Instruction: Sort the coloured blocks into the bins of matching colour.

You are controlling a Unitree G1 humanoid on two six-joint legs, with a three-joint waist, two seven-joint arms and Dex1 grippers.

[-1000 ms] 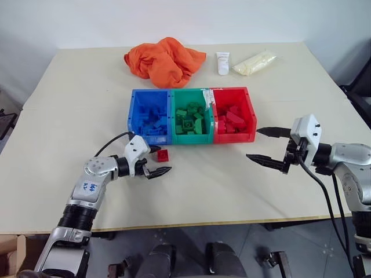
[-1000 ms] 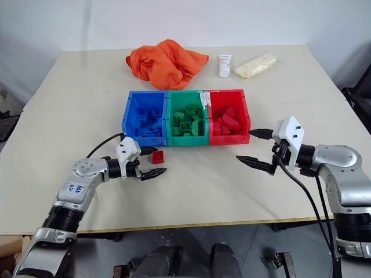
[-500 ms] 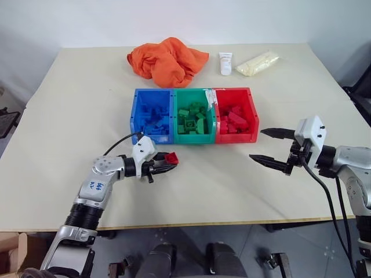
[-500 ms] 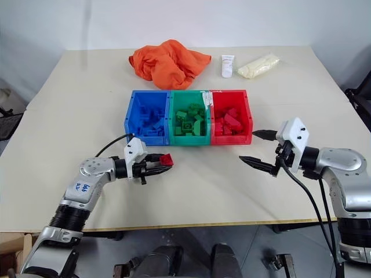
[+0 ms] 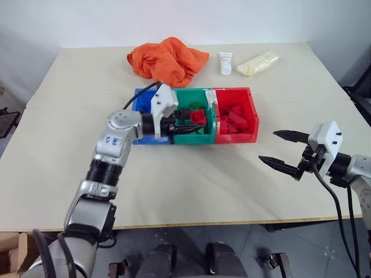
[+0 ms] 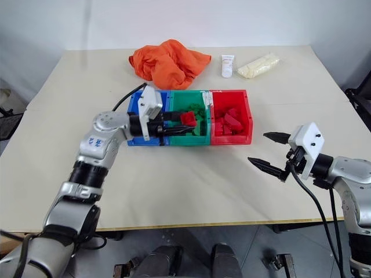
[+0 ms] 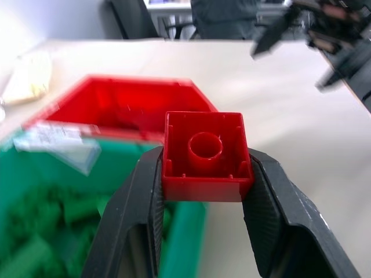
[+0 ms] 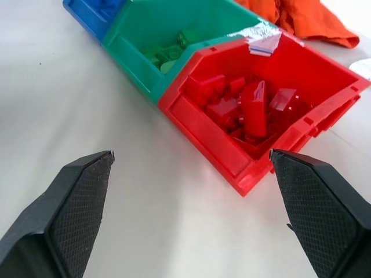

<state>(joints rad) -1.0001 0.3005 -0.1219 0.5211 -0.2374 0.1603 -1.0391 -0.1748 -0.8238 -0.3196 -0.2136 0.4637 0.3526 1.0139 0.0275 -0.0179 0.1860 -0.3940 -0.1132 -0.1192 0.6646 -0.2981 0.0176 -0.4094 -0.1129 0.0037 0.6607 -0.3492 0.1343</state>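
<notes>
A: Were any labels or writing legible?

B: Blue handwritten marks sat on the left arm's grey shell, too small to read. A strip of clear tape (image 5: 207,96) lay over the wall shared by the green and red bins; no text on it could be read.

A: Count of items?

B: Three joined square plastic bins: the blue bin (image 5: 138,105), the green bin (image 5: 186,138) and the red bin (image 5: 253,119), each holding loose bricks of its own colour. One small red studded plastic brick (image 7: 206,155) was out of the bins. At the far side of the pale bench (image 5: 191,179) lay one crumpled orange cloth (image 5: 167,59), one white tube (image 5: 223,62) and one clear bag of pale contents (image 5: 255,62).

A: End effector states and brick position?

B: The left end effector (image 5: 188,120) was clamped on the red brick, one black finger on each side, hollow underside facing the wrist camera. It was held above the green bin, near the wall shared with the red bin. The right end effector (image 5: 283,150) stood with fingers wide apart, holding nothing, over bare bench to the right of the red bin.

A: Edges and clearance?

B: The bins sat mid-bench, well apart from every edge. Open surface lay in front and to both sides.
</notes>
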